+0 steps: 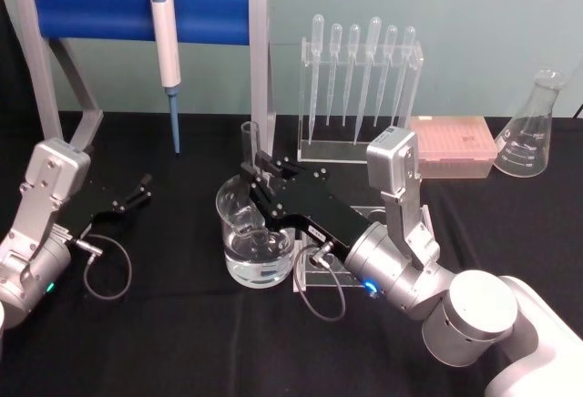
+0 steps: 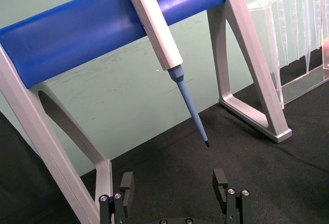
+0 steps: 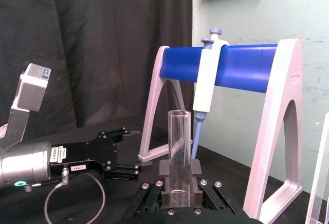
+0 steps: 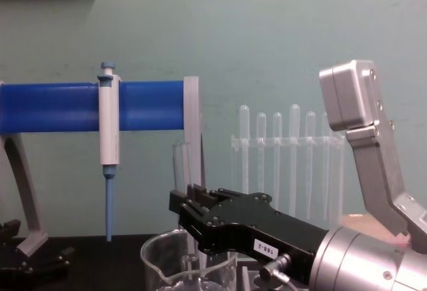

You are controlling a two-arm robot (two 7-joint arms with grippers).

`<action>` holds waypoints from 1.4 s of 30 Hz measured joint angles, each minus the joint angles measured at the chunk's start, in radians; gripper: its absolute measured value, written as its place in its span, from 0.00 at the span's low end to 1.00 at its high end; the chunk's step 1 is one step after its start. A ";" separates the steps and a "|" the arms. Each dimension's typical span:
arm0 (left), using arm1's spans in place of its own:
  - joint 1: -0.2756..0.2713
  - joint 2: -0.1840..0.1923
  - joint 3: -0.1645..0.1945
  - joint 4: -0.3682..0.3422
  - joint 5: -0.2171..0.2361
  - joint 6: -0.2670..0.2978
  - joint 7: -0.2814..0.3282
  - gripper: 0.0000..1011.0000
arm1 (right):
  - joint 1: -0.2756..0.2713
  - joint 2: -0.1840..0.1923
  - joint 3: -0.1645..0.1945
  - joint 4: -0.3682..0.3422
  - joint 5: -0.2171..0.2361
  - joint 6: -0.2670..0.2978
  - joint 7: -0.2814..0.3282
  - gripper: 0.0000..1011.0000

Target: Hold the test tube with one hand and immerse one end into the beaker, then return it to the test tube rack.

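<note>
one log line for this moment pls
right pincer: shut on test tube, upright | tube lower end: inside beaker | left pincer: open, parked at left

The right gripper [image 1: 253,175] reaches in from the right. Its fingers [image 1: 256,193] are closed on the test tube [image 1: 250,146], which stands upright. Above the fingers the tube's open rim stands free. Below them the tube enters the beaker [image 1: 235,210], which sits directly under the fingers on the black surface [image 1: 182,342] and holds clear liquid. Tip depth cannot be determined. The left gripper [image 1: 138,189] sits low, well to the left of those fingers, its own fingers apart.
</note>
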 joint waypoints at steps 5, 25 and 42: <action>0.000 0.000 0.000 0.000 0.000 0.000 0.000 0.99 | 0.000 0.000 0.000 0.000 0.000 0.000 0.000 0.22; 0.000 0.000 0.000 0.000 0.000 0.000 0.000 0.99 | 0.000 0.000 0.000 0.000 0.000 0.000 0.000 0.22; 0.000 0.000 0.000 0.000 0.000 0.000 0.000 0.99 | 0.000 0.000 0.000 0.000 0.000 0.000 0.000 0.22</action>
